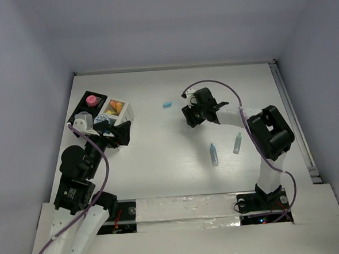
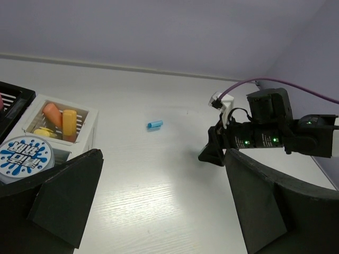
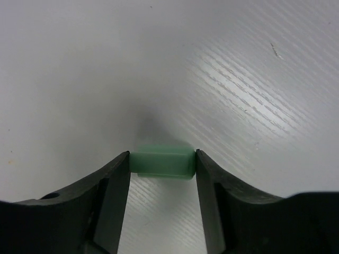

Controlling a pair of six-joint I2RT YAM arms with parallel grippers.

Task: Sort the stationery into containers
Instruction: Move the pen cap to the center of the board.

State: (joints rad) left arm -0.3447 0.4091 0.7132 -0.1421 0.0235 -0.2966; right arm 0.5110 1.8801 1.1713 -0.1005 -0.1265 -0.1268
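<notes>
My right gripper (image 1: 190, 119) is shut on a short green stick (image 3: 163, 163), held end to end between the jaws just above the table; the gripper (image 3: 162, 165) is mid-table. A small blue stick (image 1: 167, 104) lies to its far left and also shows in the left wrist view (image 2: 155, 125). My left gripper (image 1: 117, 133) is open and empty (image 2: 164, 211) beside the white compartmented box (image 1: 126, 111), which holds orange (image 2: 52, 114) and yellow (image 2: 69, 122) sticks. A blue-lidded tub (image 2: 24, 154) sits at the box's near side. The black ribbed tray (image 1: 79, 108) holds a pink piece (image 1: 91, 100) and a grey-lidded tub (image 1: 83, 118).
A blue stick (image 1: 214, 154) and a pale green stick (image 1: 237, 143) lie on the table in front of the right arm. A rail (image 1: 293, 119) runs along the table's right edge. Walls close in the back and sides.
</notes>
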